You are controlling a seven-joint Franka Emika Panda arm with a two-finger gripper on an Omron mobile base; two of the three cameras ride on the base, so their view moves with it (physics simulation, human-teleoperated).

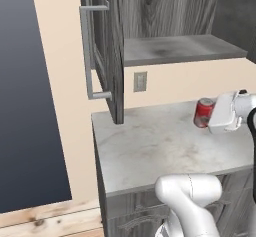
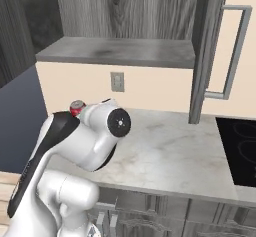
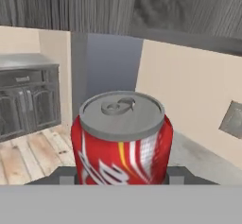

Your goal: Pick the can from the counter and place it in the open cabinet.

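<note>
Above the marble tabletop [image 1: 150,141], the cabinet [image 1: 175,48] shelf lies up and left of your claw [image 1: 210,115], clamped on the upright can [image 1: 203,112].

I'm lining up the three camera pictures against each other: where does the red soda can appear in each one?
Left base view: the can is at middle right, above the counter, against the white hand.
Right base view: just its silver top and a red sliver peek over the arm, left of centre.
Hand view: the can sits large at lower centre.
Shared landmark: the wall outlet.
</note>
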